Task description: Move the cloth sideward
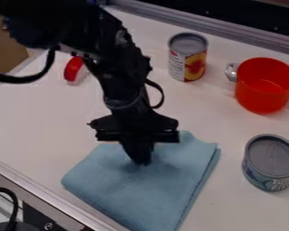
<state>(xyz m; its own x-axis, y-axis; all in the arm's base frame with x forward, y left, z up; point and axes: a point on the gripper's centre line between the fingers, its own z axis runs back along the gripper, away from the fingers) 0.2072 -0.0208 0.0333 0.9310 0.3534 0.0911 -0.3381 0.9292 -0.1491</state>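
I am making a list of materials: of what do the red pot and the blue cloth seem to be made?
The pot looks like glossy, slightly see-through plastic, as light glows through its wall. The cloth seems a matte, soft woven fabric, perhaps microfiber, judging by its fuzzy surface.

The cloth [137, 194] was a plain, pale dusty blue, the gripper [141, 160] black and the tabletop [35, 122] off-white with a silvery metal edging [47, 191]. The taller can [188, 56] had a grey top and a label patterned in yellow, orange and dark red beside a white panel, while the shorter can [270, 162] was grey-topped with a blue-grey label and pale lettering. The pot [264, 85] was bright orange-red with silvery handles.
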